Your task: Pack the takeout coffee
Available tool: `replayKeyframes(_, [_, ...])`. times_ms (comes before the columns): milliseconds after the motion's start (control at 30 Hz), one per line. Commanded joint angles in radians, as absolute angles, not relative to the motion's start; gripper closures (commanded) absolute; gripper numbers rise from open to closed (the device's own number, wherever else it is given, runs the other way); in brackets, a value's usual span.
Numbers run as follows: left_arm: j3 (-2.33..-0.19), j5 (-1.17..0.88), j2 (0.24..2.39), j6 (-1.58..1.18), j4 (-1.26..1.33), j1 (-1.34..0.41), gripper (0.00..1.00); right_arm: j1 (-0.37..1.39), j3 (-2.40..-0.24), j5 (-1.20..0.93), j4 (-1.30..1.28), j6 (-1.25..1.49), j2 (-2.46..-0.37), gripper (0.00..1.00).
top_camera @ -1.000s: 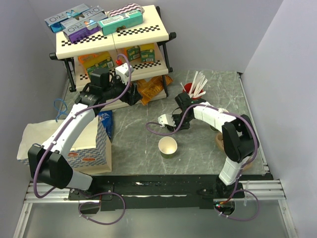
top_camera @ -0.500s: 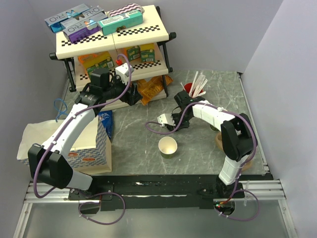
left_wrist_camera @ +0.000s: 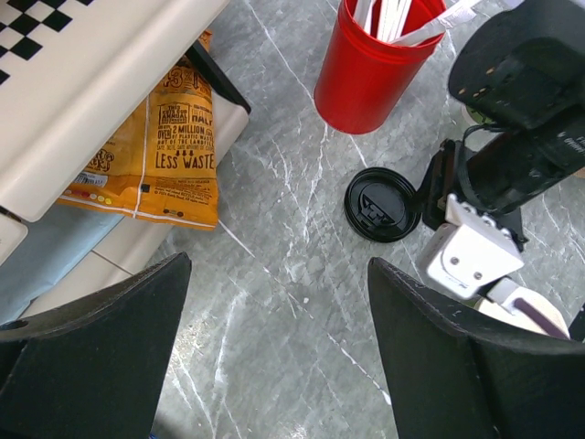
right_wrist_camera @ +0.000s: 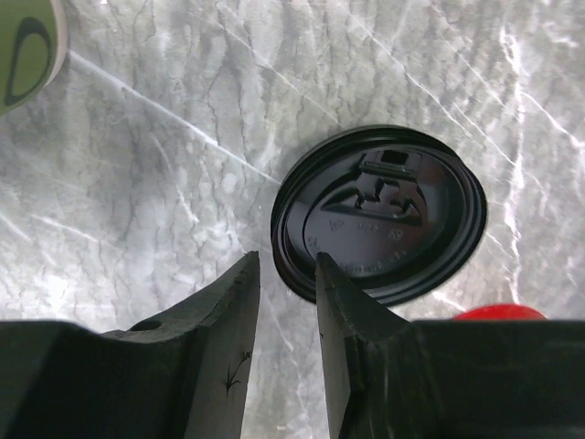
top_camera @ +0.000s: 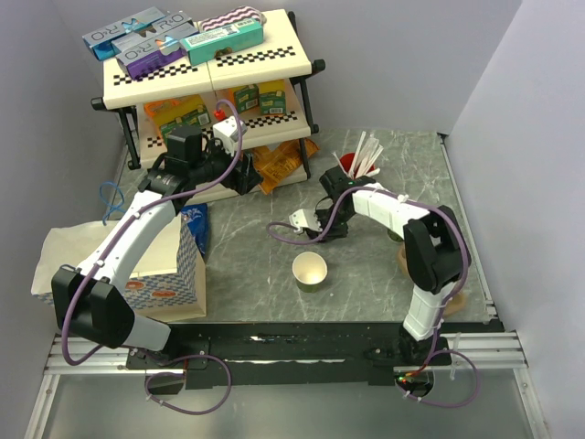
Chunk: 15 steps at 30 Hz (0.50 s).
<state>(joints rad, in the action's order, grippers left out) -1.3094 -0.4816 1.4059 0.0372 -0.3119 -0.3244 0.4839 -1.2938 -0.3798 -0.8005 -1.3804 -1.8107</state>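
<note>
The right claw [right_wrist_camera: 285, 265] hangs low over the table [right_wrist_camera: 137, 165], its fingers a narrow gap apart. The near rim of the black lid [right_wrist_camera: 384, 215] shows in that gap, but whether a finger touches it I cannot tell. From above, that arm covers the lid. The green cup [top_camera: 310, 272] stands upright nearby. The left claw [left_wrist_camera: 279, 265], spread wide and empty, looks down on the lid and the red cup [left_wrist_camera: 375, 69].

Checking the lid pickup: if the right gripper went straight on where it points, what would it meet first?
Probably the black lid, whose near rim shows between the jaws; depth is unclear.
</note>
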Motion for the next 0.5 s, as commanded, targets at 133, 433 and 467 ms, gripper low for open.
replayKeyframes(133, [-1.338, -0.492, 1.414, 0.037, -0.279, -0.328, 0.15, 0.486, -1.361, -0.408, -0.842, -1.41, -1.853, 0.64])
replayKeyframes(433, [-1.339, -0.491, 1.42, 0.035, -0.284, -0.328, 0.15, 0.486, -1.377, -0.406, -0.859, -1.417, -1.871, 0.71])
replayKeyframes(467, [-1.339, -0.491, 1.42, 0.038, -0.282, -0.328, 0.15, 0.486, -1.378, -0.408, -0.861, -1.416, -1.873, 0.71])
